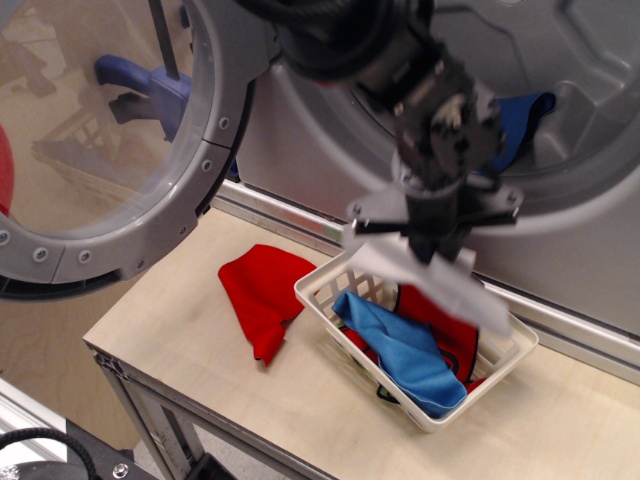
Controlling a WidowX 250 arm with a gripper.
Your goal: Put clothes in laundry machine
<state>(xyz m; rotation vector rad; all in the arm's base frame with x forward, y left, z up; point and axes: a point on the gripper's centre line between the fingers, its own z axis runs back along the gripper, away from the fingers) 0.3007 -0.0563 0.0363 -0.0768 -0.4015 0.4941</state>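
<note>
Gripper (437, 243) clamped on light grey cloth (440, 282) | cloth slants lower-right, above basket (500, 365)

You see a light grey cloth (430, 275) hanging blurred at frame center. A bright blue cloth (400, 350) lies crumpled lower right, atop a red cloth (440, 325). Another red cloth (262, 295) lies flat at center left. A dark blue cloth (515, 125) sits inside the open laundry machine (580, 200), upper right.

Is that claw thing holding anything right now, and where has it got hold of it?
Yes. The claw grips the light grey cloth near its upper middle, and the rest hangs above the white basket.
</note>
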